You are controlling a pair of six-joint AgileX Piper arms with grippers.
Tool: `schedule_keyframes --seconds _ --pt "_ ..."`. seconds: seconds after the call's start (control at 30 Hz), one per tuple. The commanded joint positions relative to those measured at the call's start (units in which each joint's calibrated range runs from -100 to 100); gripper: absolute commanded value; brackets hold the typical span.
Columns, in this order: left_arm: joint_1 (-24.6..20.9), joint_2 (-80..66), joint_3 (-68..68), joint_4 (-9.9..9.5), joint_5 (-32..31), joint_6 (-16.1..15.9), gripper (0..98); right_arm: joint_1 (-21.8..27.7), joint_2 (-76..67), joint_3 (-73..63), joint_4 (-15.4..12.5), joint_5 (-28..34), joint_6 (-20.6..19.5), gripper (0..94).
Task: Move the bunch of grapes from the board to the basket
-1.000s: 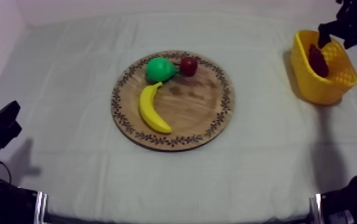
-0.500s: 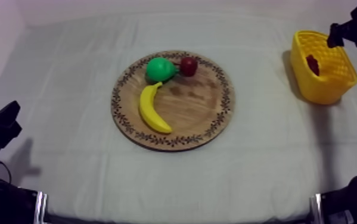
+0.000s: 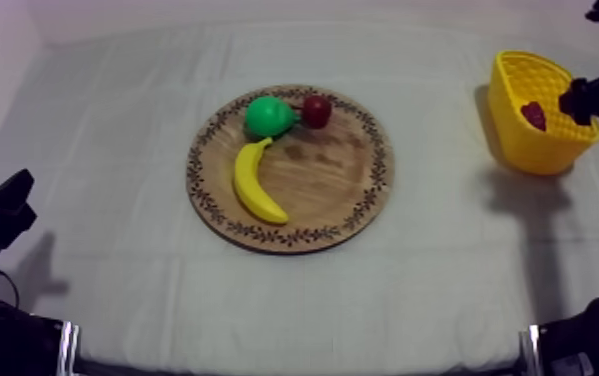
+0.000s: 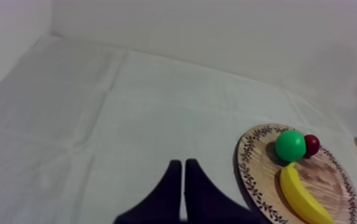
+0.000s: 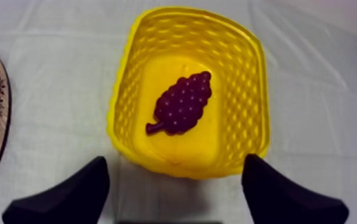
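Observation:
The dark purple bunch of grapes (image 3: 533,114) lies flat on the floor of the yellow basket (image 3: 523,152) at the table's right. From the right wrist, the grapes (image 5: 183,102) sit in the middle of the basket (image 5: 127,83), stem toward the camera. My right gripper (image 3: 575,100) hovers at the basket's right rim. Its fingers are wide apart with nothing between them, and the right gripper (image 5: 174,190) stands above the near wall. My left gripper (image 4: 183,173) is a narrow shut wedge over bare cloth, low at the left (image 3: 3,205).
The round wooden board (image 3: 323,185) lies mid-table with a banana (image 3: 253,185), a green pear (image 3: 268,116) and a small red fruit (image 3: 316,110). The left wrist view shows the board (image 4: 329,179), banana (image 4: 300,196), pear (image 4: 291,145) and red fruit (image 4: 312,144).
A second ago the grapes already lay loose in the basket. They still lie loose on its floor, and my right gripper has drawn back toward the near right rim.

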Motion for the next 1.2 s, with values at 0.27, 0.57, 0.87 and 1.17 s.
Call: schedule_keyframes --seconds 0.27,0.57,0.87,1.17 --pt "-0.01 0.00 -0.01 0.00 0.00 0.00 0.1 0.52 -17.56 20.95 -0.36 -11.86 0.59 52.0" --pt "-0.01 0.00 -0.01 0.00 0.00 0.00 0.1 -0.49 -32.57 32.00 -0.53 -16.60 -1.44 44.7" --pt "-0.01 0.00 -0.01 0.00 0.00 0.00 0.1 -0.67 -49.08 40.05 -1.80 -18.01 -3.29 32.8" --pt "-0.01 0.00 -0.01 0.00 0.00 0.00 0.1 -0.36 -58.52 41.30 -0.46 -10.56 -8.55 5.2"
